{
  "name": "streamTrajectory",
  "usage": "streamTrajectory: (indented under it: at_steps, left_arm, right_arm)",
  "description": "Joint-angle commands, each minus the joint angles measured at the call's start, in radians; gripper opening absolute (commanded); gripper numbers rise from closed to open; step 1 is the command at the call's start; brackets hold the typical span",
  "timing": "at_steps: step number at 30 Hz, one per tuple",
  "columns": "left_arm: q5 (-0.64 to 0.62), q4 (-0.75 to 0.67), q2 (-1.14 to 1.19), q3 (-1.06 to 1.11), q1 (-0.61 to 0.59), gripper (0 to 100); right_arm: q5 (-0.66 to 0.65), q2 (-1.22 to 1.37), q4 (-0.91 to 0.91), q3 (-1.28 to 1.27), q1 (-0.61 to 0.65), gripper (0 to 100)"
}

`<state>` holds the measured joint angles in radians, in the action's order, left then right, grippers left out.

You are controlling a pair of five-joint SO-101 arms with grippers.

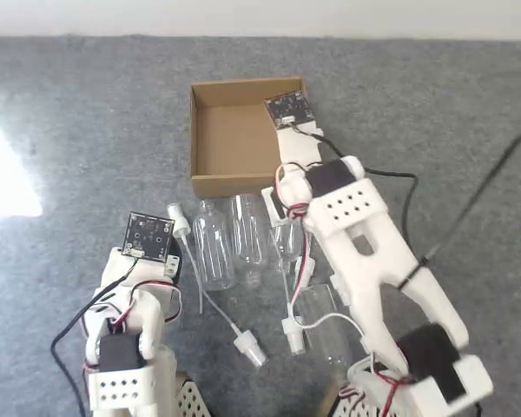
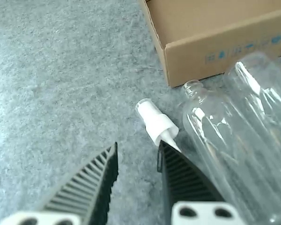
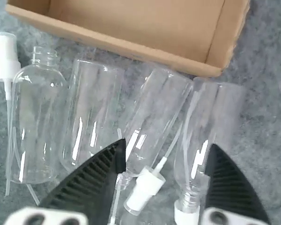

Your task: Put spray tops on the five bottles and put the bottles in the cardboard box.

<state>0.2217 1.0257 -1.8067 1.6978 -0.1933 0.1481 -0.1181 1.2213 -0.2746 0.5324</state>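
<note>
High view: grey bench [image 1: 61, 104], two arms reaching in from the near edge. Left arm sits low at the left.

Left wrist view: left gripper [image 2: 137, 151] is narrowly open and holds nothing, tips low over the bench. A loose spray top [image 2: 155, 123] lies just beside one fingertip; contact cannot be told. Next to it lies the first bottle [image 1: 213, 248] on its side, its bare neck toward the box [image 1: 210, 139].

Second bottle [image 1: 247, 228] lies alongside the first, touching or nearly so. Nearer the front edge, a second top [image 1: 250, 350] lies loose on the bench, its tube trailing back toward the first bottle. A third top [image 1: 293, 334] is just right of it, beside the low bottle [image 1: 326, 326], which lies partly under the right arm.

The box stands open-topped just beyond the bottle row. The right arm stretches over the row, its wrist over the box's right corner.

Right wrist view: right gripper [image 3: 166, 149] is spread wide and holds nothing, hanging above the row. Third bottle [image 3: 154, 112] lies between the fingers, neck away from the box. A white spray top lies loose beside its neck with its tube outside the bottle. Fourth bottle [image 3: 208, 131] lies beside it, under the other finger, something white at its neck too.
</note>
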Motion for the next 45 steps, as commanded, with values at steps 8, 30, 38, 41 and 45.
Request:
streamTrajectory:
  at_steps: [8,30,38,41,45]
  left_arm:
    - [0.008,-0.026,-0.012,-0.012,-0.006,13]
    - [0.008,-0.021,-0.012,-0.012,-0.005,13]
    - [0.008,-0.02,-0.012,-0.012,-0.005,13]
    - [0.008,-0.02,-0.012,-0.012,-0.005,13]
    - [0.008,-0.02,-0.012,-0.012,-0.005,13]
  right_arm:
    - [0.026,0.15,-0.022,0.141,0.059,29.6]
    - [0.095,0.46,-0.021,0.292,0.056,27.4]
    - [0.095,0.46,-0.012,0.292,0.005,13.1]
    - [0.092,0.447,-0.012,0.292,-0.019,8.2]
    - [0.087,0.397,-0.01,0.29,-0.018,2.4]
